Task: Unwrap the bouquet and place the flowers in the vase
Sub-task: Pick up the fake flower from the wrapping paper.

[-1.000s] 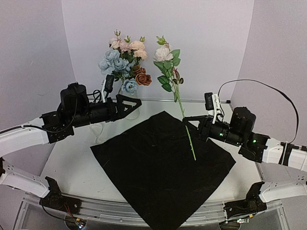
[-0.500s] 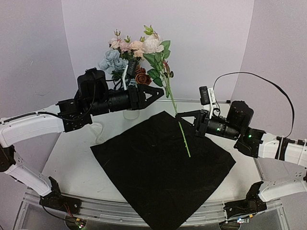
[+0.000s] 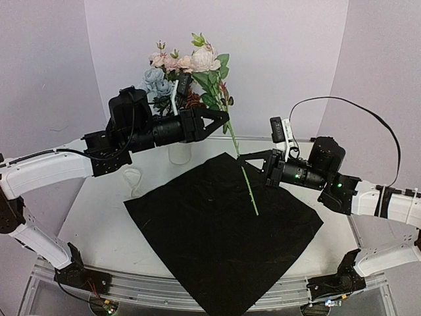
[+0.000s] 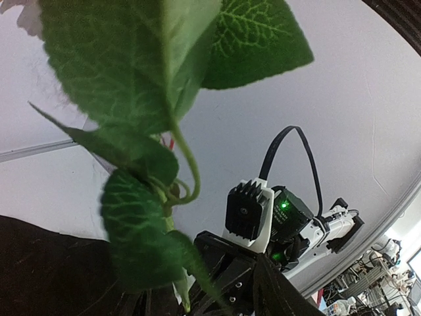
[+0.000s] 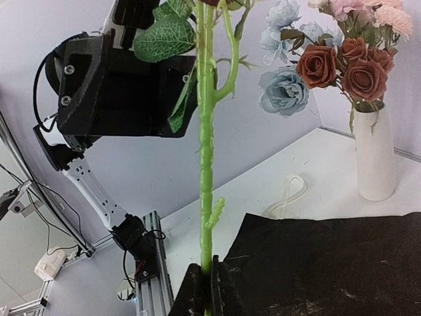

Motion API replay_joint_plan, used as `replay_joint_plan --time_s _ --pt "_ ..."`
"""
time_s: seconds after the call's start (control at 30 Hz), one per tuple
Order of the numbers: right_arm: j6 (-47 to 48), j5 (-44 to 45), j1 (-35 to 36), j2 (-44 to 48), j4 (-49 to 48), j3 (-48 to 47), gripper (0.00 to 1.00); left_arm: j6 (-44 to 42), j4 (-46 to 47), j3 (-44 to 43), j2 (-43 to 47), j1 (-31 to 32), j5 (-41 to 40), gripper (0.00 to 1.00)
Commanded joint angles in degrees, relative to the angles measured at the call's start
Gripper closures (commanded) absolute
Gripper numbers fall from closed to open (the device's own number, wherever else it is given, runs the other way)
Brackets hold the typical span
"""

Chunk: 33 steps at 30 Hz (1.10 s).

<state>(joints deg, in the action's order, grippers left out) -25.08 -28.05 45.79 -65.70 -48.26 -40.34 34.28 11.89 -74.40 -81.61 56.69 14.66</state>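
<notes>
One flower (image 3: 206,58) with a pale pink bloom, green leaves and a long stem (image 5: 206,164) stands tilted above the black wrapping sheet (image 3: 217,230). My right gripper (image 3: 245,160) (image 5: 212,276) is shut on the lower stem. My left gripper (image 3: 222,120) reaches in from the left and is still open around the leafy upper stem; its leaves (image 4: 141,243) fill the left wrist view beside one dark finger (image 4: 283,299). The white vase (image 3: 179,155) (image 5: 375,158) stands behind, half hidden by the left arm. It holds several flowers (image 3: 164,69) (image 5: 329,62).
The black sheet lies spread flat over the middle of the table, one corner pointing at the vase. A cream ribbon (image 3: 133,178) (image 5: 287,191) lies looped on the white table left of the sheet. Grey walls close in the back and both sides.
The right gripper carried the flower left and up toward the vase. The left arm swung right and its open jaws reached the leafy upper stem.
</notes>
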Motion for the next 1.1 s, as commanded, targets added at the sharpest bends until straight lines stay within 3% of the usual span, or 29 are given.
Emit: replay_joint_plan --time_s 0.0,0.3,0.5,0.8,0.93,1.0,1.07 --pt "-0.3 -2.2 0.4 -0.2 -4.7 -2.9 1.00 -1.0 3.6 -3.2 -1.1 0.3 -0.5 0.48" --pt "0.2 -3.7 0.5 0.2 -4.8 -2.8 1.00 -0.7 3.8 -2.3 -1.0 0.3 -5.1 0.56" --pt "0.2 -4.0 0.5 0.2 -4.7 -2.6 1.00 -0.6 4.0 -2.3 -1.0 0.3 -5.8 0.67" --pt "0.3 -5.0 0.5 0.0 -4.6 -2.9 1.00 -0.8 4.1 -2.5 -1.5 0.3 -5.3 0.70" --pt "0.2 -5.2 0.6 -0.1 -4.4 -3.0 1.00 -1.0 4.1 -2.4 -1.6 0.3 -5.3 0.80" --pt "0.2 -5.3 0.6 -0.2 -4.1 -3.1 0.92 -1.7 4.0 -2.2 -1.3 0.3 -5.7 0.93" --pt "0.4 -5.1 0.6 -0.2 -3.7 -3.1 0.73 -2.4 4.0 -1.6 -0.5 0.3 -6.8 1.00"
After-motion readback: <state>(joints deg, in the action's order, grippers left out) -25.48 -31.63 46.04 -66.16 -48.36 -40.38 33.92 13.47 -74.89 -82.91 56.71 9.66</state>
